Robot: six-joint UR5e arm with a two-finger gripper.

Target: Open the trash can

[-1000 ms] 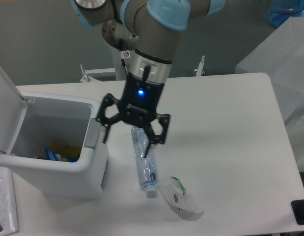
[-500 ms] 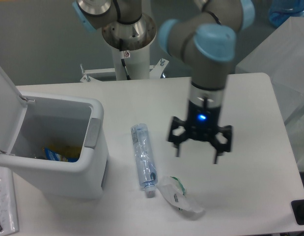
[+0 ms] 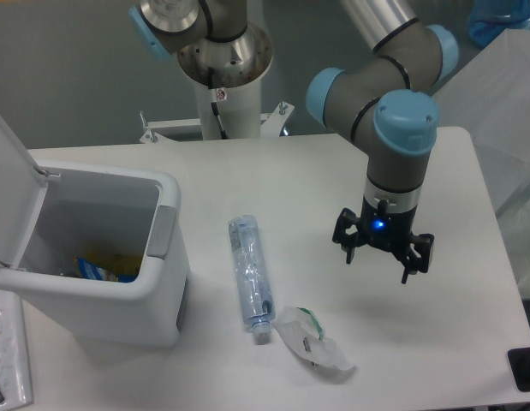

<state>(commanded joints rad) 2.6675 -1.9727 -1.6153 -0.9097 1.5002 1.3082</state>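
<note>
Far left of frame: trash can (image 3: 119, 295) on the tabletop (image 3: 470, 171), lid (image 3: 9, 184) already swung up and back, grey push tab (image 3: 161, 231) on the right wall, some blue-yellow packaging visible inside. Looks like the opening step is done, retreat phase now. Centre: clear bottle (image 3: 250, 282) lying flat, crumpled wrapper (image 3: 314, 338) just below its cap end, both well apart from the bin. Right of centre: claw (image 3: 384, 248) hovering above bare tabletop, fingers spread apart, empty. Next move probably just clearing to a parked pose; no further contact with the bin needed, only avoiding the bottle and wrapper. Versus a second ago: claw was beside the bin's tab over the bottle, now shifted to the right side; bin, bottle, wrapper unchanged.
</note>
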